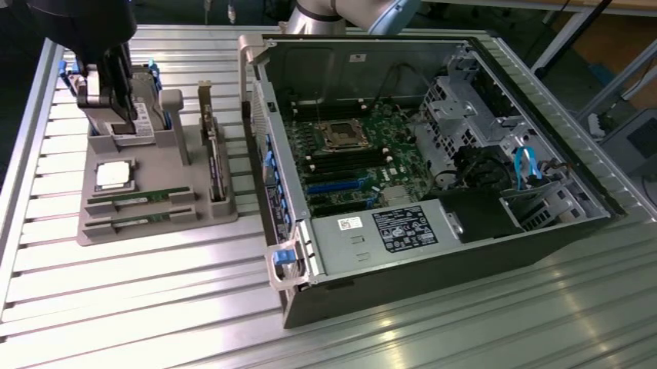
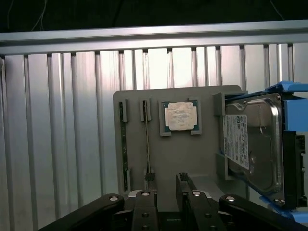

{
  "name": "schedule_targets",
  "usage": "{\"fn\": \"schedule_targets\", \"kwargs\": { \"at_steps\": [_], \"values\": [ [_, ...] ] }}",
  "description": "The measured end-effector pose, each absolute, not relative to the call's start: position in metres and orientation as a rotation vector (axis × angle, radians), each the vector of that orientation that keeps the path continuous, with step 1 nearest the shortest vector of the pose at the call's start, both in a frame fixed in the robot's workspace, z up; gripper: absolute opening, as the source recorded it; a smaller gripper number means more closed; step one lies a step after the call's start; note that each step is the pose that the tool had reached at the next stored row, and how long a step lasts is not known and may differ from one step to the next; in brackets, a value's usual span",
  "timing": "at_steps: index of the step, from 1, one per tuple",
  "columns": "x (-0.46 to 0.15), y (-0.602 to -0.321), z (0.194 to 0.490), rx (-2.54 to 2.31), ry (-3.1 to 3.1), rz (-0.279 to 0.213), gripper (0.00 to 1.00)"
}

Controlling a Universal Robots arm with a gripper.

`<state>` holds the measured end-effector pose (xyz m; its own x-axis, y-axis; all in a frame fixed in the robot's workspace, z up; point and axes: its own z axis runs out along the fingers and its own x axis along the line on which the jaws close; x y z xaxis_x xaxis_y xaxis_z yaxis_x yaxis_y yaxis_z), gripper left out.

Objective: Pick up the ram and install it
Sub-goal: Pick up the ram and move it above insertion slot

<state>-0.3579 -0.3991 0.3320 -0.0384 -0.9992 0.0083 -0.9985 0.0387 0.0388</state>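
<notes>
Above the tray (image 2: 192, 154) edge, spread tool (image 2: 166, 185) hangs beside the ram (image 2: 147, 144).

The metal table (image 2: 57, 120) shines, the grey plastic tray (image 2: 192, 154) looks matt, the drive (image 2: 264, 144) is glossy metal with a paper label (image 2: 236, 139), the gripper (image 2: 166, 179) matt black.

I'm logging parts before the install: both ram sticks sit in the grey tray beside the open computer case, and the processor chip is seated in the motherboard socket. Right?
Wrong on the processor chip: it lies in the grey tray too, next to the ram sticks, not in the motherboard socket. The exterior view shows this. The rest stands.
</notes>
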Motion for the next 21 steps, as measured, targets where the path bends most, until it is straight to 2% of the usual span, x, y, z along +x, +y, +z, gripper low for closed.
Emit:
{"fn": "schedule_targets", "kwargs": {
  "at_steps": [10,21],
  "values": [
    [-0.358,-0.399,0.312,2.157,-2.238,-0.035,0.3],
    [-0.358,-0.4,0.303,2.157,-2.237,-0.035,0.3]
  ]
}}
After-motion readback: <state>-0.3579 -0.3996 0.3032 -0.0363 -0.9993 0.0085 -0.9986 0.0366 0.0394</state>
